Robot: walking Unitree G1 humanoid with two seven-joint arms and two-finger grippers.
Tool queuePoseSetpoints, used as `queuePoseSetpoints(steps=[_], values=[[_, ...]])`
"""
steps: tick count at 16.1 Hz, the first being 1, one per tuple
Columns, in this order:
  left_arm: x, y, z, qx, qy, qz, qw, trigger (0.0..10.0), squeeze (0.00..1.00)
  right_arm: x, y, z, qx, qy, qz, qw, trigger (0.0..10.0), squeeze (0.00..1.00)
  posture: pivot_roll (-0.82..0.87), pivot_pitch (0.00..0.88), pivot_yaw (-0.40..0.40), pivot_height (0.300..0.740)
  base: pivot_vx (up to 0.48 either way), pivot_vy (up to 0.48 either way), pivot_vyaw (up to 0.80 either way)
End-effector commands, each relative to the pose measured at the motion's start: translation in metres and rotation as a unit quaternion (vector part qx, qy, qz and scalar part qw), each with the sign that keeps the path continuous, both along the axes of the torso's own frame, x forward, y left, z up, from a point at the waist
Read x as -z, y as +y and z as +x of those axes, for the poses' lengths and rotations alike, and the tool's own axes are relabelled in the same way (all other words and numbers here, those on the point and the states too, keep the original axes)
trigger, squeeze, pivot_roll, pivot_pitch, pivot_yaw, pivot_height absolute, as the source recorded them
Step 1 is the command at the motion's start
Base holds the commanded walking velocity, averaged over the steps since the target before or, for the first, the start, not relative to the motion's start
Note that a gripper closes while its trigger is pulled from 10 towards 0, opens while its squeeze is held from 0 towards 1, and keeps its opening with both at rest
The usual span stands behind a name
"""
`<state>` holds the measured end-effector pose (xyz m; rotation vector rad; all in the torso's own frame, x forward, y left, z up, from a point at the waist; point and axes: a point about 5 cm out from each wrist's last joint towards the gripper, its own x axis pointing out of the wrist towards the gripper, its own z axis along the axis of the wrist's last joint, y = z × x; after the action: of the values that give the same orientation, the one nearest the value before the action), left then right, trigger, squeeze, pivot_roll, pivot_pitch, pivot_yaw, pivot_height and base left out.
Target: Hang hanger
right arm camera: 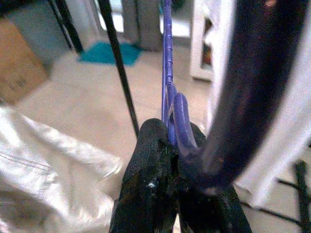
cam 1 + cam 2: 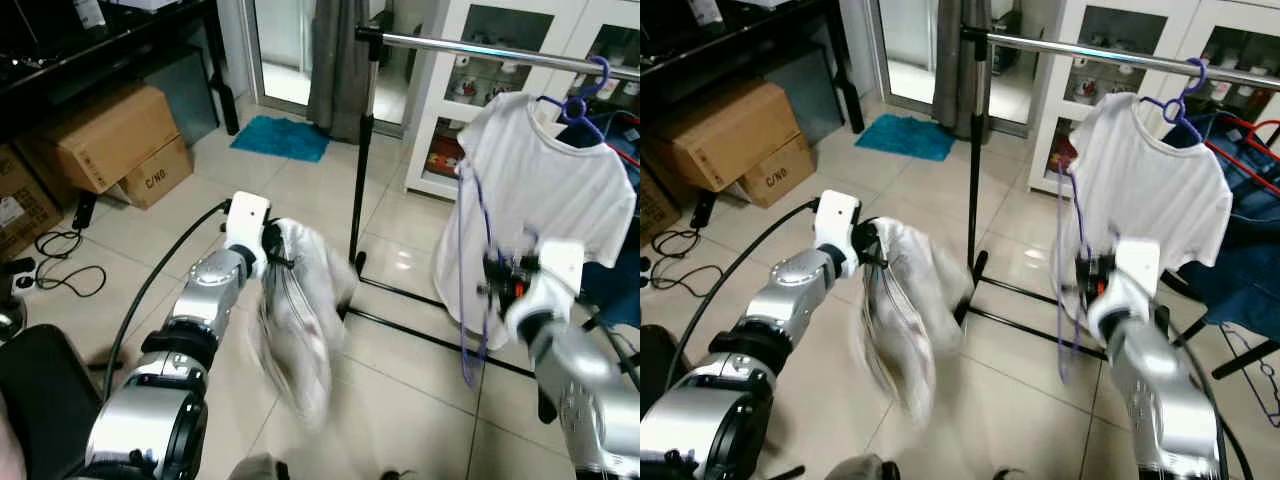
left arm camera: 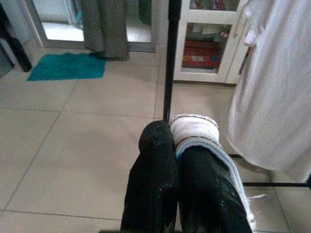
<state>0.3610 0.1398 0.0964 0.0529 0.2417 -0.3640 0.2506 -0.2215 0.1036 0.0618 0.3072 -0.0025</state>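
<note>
My left gripper (image 2: 268, 250) is shut on a pale grey-white garment (image 2: 300, 320), which hangs blurred toward the tiled floor; its fingers (image 3: 155, 184) pinch the cloth's edge (image 3: 194, 131). To the right, my right gripper (image 2: 497, 278) is shut on a thin purple hanger (image 2: 1070, 250) that dangles in front of a white T-shirt (image 2: 550, 190). In the right wrist view the hanger (image 1: 167, 92) runs up from between the black fingers (image 1: 150, 174). The T-shirt hangs by another purple hanger (image 2: 580, 100) from the metal rail (image 2: 470, 47) above both grippers.
The rack's black upright pole (image 2: 360, 150) and its floor bars (image 2: 430, 335) stand between my arms. Blue clothing (image 2: 1240, 260) hangs at the far right. Behind the rail is a white glass-door cabinet (image 2: 440, 90). Cardboard boxes (image 2: 110, 135), floor cables (image 2: 60, 265) and a teal mat (image 2: 280, 137) lie to the left.
</note>
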Motion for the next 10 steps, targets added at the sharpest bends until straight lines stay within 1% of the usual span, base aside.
queuePoseSetpoints(steps=[1, 2, 3, 4, 5, 6, 7, 8, 9, 10], values=[[-0.021, 0.001, 0.002, 0.001, -0.064, 0.002, 0.998, 10.0, 0.0, -0.005, 0.001, -0.006, 0.005, -0.004, -0.027, 1.0, 10.0, 0.0, -0.04, 0.0, 0.05, 0.74, 0.0, 0.0, 0.0], [-0.023, 0.003, 0.0, -0.005, -0.083, -0.004, 0.997, 10.0, 0.0, -0.002, 0.0, -0.01, 0.018, -0.004, -0.032, 0.999, 10.0, 0.0, -0.04, 0.0, 0.058, 0.74, 0.0, 0.0, -0.8], [-0.026, 0.01, -0.005, -0.038, -0.111, -0.029, 0.993, 10.0, 0.0, 0.003, -0.001, -0.018, 0.032, 0.009, -0.029, 0.999, 10.0, 0.0, -0.05, 0.0, 0.056, 0.74, 0.0, 0.0, -0.8], [-0.029, 0.01, -0.007, -0.051, -0.135, -0.032, 0.989, 10.0, 0.0, 0.004, 0.0, -0.02, 0.037, 0.014, -0.019, 0.999, 10.0, 0.0, -0.05, 0.0, 0.056, 0.74, 0.0, 0.0, -0.8], [-0.027, 0.007, -0.01, -0.052, -0.13, -0.049, 0.989, 10.0, 0.0, 0.006, 0.002, -0.022, 0.036, 0.02, -0.019, 0.999, 10.0, 0.0, -0.04, 0.0, 0.044, 0.74, 0.0, 0.0, -0.8], [-0.024, 0.006, -0.014, -0.054, -0.125, -0.055, 0.989, 10.0, 0.0, 0.009, 0.002, -0.024, 0.038, 0.022, -0.019, 0.999, 10.0, 0.0, -0.03, 0.0, 0.037, 0.74, 0.0, 0.0, -0.8], [-0.022, 0.006, -0.018, -0.061, -0.13, -0.058, 0.988, 10.0, 0.0, 0.009, 0.003, -0.024, 0.054, 0.019, 0.012, 0.998, 10.0, 0.0, -0.03, 0.0, 0.029, 0.74, 0.0, 0.0, -0.8], [-0.015, 0.01, -0.022, -0.069, -0.097, -0.068, 0.991, 10.0, 0.0, 0.01, 0.004, -0.023, 0.068, 0.019, 0.025, 0.997, 10.0, 0.0, -0.03, 0.0, 0.04, 0.74, 0.0, 0.0, -0.8], [-0.011, 0.011, -0.024, -0.053, -0.074, -0.075, 0.993, 10.0, 0.0, 0.011, 0.005, -0.022, 0.069, 0.02, 0.021, 0.997, 10.0, 0.0, -0.04, 0.0, 0.048, 0.74, 0.0, 0.0, -0.8], [-0.007, 0.012, -0.029, -0.032, -0.066, -0.062, 0.995, 10.0, 0.0, 0.011, 0.008, -0.022, 0.063, 0.021, 0.014, 0.998, 10.0, 0.0, -0.04, 0.0, 0.051, 0.74, 0.0, 0.0, -0.8]])
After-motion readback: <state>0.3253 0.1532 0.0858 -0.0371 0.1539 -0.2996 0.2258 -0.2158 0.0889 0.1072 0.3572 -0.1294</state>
